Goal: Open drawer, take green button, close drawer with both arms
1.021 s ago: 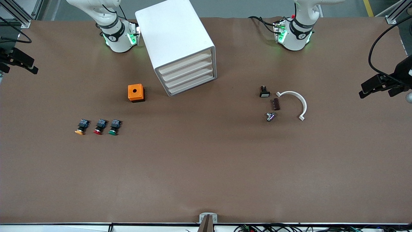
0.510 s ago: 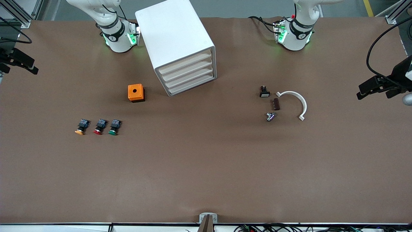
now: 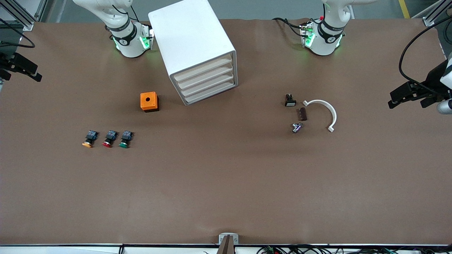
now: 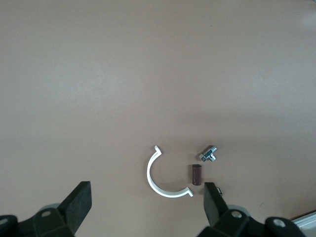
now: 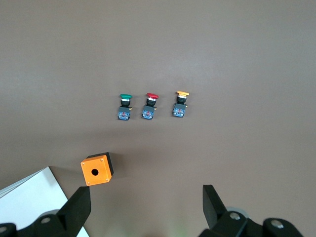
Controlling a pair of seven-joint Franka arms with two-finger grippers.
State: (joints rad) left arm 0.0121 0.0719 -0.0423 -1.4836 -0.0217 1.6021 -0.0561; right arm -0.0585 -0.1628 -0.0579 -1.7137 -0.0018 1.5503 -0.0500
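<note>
The white cabinet stands between the arm bases, and all four cream-fronted drawers are shut. The green-capped button lies on the table nearer the front camera, toward the right arm's end. It also shows in the right wrist view. My right gripper hangs open and empty over the table's edge at the right arm's end, its fingers wide apart. My left gripper hangs open and empty over the left arm's end, its fingers wide apart.
A red-capped button and an orange-capped button lie beside the green one. An orange box with a hole sits by the cabinet. A white arc, a brown piece, a metal part and a small black part lie toward the left arm's end.
My left gripper has drifted a little inward over the table from the left arm's end. The right gripper and all objects have stayed put.
</note>
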